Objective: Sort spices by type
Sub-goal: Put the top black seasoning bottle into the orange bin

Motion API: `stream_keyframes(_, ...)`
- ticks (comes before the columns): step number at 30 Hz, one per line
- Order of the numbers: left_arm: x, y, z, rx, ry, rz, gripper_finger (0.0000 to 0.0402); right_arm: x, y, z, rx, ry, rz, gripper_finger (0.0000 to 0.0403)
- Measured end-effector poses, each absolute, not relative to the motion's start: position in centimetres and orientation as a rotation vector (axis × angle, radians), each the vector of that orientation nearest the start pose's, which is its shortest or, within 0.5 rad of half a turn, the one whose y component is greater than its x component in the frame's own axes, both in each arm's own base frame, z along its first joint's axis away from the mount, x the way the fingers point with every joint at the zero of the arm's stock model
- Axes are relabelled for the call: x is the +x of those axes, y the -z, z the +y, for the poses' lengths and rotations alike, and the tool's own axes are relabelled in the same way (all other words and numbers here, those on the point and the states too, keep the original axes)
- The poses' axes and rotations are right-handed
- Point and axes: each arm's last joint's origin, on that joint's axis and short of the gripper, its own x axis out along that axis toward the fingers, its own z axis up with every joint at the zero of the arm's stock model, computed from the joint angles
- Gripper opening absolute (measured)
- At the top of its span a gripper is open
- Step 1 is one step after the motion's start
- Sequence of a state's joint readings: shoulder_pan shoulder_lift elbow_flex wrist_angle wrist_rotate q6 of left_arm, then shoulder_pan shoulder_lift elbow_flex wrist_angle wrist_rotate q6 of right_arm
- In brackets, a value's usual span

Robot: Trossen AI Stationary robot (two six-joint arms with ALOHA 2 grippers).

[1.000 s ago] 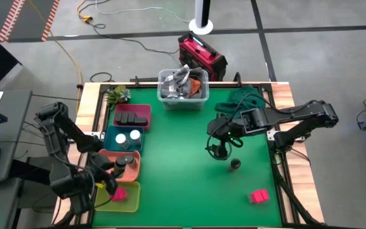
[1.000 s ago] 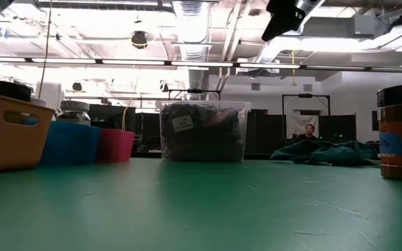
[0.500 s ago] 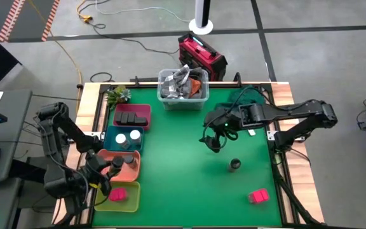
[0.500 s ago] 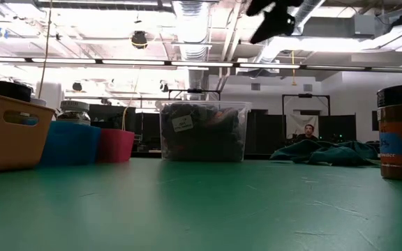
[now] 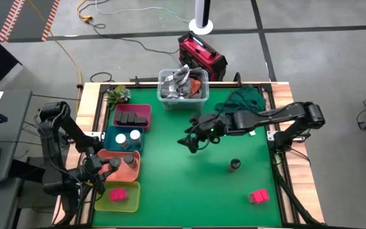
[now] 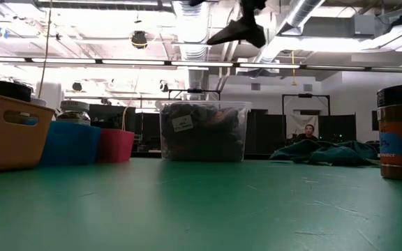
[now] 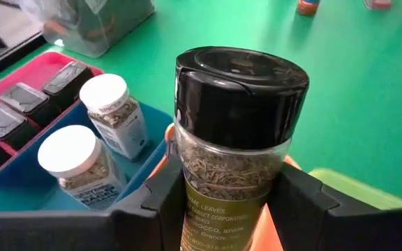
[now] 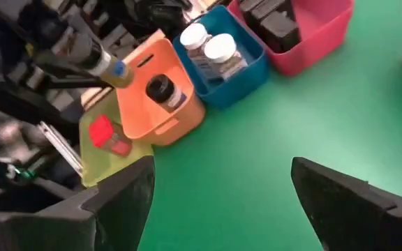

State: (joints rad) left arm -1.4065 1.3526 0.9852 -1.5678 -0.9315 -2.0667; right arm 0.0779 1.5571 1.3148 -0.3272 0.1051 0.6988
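Note:
My left gripper (image 5: 107,169) is shut on a black-capped spice jar (image 7: 241,90) and holds it above the left rim of the orange tray (image 5: 123,166), where another dark jar (image 8: 165,90) stands. My right gripper (image 5: 192,141) hangs open and empty above the middle of the table. White-topped jars (image 7: 110,111) stand in the blue tray (image 5: 123,138). Black boxes (image 5: 132,117) lie in the pink tray. A pink-red box (image 5: 117,194) lies in the yellow-green tray. A dark jar (image 5: 234,165) and a pink-red box (image 5: 258,196) rest on the mat at the right. My left gripper pinches the jar's clear lower body (image 7: 222,199) between its two fingers, one finger (image 7: 162,192) on each side, below the black cap. The jar is lifted clear above the trays, with its cap up.
A clear bin (image 5: 183,89) full of dark items stands at the far edge, with a green cloth (image 5: 243,98) to its right and a small plant (image 5: 116,95) at the far left. The trays line the left side. Bare green mat (image 5: 183,191) lies in the middle and near part.
My right gripper has moved from above the loose dark jar toward the table's left edge, rolling as it went, and has stayed open. My left gripper has shifted a little toward the table's left edge, still holding the jar.

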Motion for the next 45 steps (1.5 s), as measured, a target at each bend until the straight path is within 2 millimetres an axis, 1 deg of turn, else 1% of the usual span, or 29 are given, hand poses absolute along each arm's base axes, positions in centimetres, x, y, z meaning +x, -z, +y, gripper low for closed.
stream_keyframes(7, 3.9, -21.9, -16.9, -0.117, -0.383, 0.576, 0.0163, 35.3, -30.3, 4.1, 0.734, 0.246, 0.574, 0.036)
stream_keyframes(9, 3.6, -21.0, -16.6, -0.112, -0.368, 0.577, 0.0163, 35.5, -30.3, 4.8, 0.787, 0.239, 0.557, 0.036)
stream_keyframes(10, 3.5, -20.5, -16.5, -0.114, -0.36, 0.578, 0.0163, 35.5, -30.4, 5.1, 0.802, 0.228, 0.549, 0.036)
stream_keyframes(13, 3.2, -19.1, -16.1, -0.136, -0.329, 0.571, 0.0163, 35.9, -31.7, 6.2, 0.828, 0.158, 0.46, 0.0357)
stream_keyframes(16, 3.0, -18.1, -15.6, -0.132, -0.322, 0.579, 0.0163, 36.9, -32.4, 6.7, 0.806, 0.156, 0.453, 0.0347)
stream_keyframes(18, 2.9, -17.6, -15.4, -0.13, -0.324, 0.582, 0.0163, 37.9, -32.1, 6.9, 0.782, 0.172, 0.485, 0.034)
stream_keyframes(23, 2.9, -17.4, -15.2, -0.118, -0.316, 0.574, 0.0163, 41.2, -32.6, 7.5, 0.747, 0.14, 0.442, 0.0328)
stream_keyframes(26, 2.9, -17.5, -15.1, -0.123, -0.31, 0.566, 0.0163, 42.9, -32.4, 7.9, 0.728, 0.123, 0.454, 0.0327)
stream_keyframes(28, 3.0, -17.6, -15.1, -0.143, -0.299, 0.56, 0.0163, 43.6, -32.6, 8.1, 0.723, 0.103, 0.467, 0.0327)
stream_keyframes(30, 3.0, -17.7, -15.2, -0.164, -0.283, 0.546, 0.0163, 44.4, -33.2, 8.3, 0.714, 0.074, 0.444, 0.0327)
stream_keyframes(34, 3.1, -17.8, -15.6, -0.161, -0.228, 0.489, 0.0163, 45.0, -33.8, 8.4, 0.694, 0.052, 0.429, 0.0327)
stream_keyframes(40, 3.2, -17.8, -15.9, -0.204, -0.203, 0.45, 0.0165, 45.0, -34.7, 8.0, 0.679, 0.053, 0.423, 0.0327)
stream_keyframes(43, 3.3, -18.0, -16.0, -0.21, -0.204, 0.444, 0.0167, 44.9, -35.4, 8.3, 0.646, 0.016, 0.417, 0.0327)
stream_keyframes(45, 3.6, -18.4, -16.5, -0.24, -0.203, 0.443, 0.0167, 44.7, -35.4, 8.5, 0.639, 0.013, 0.434, 0.0327)
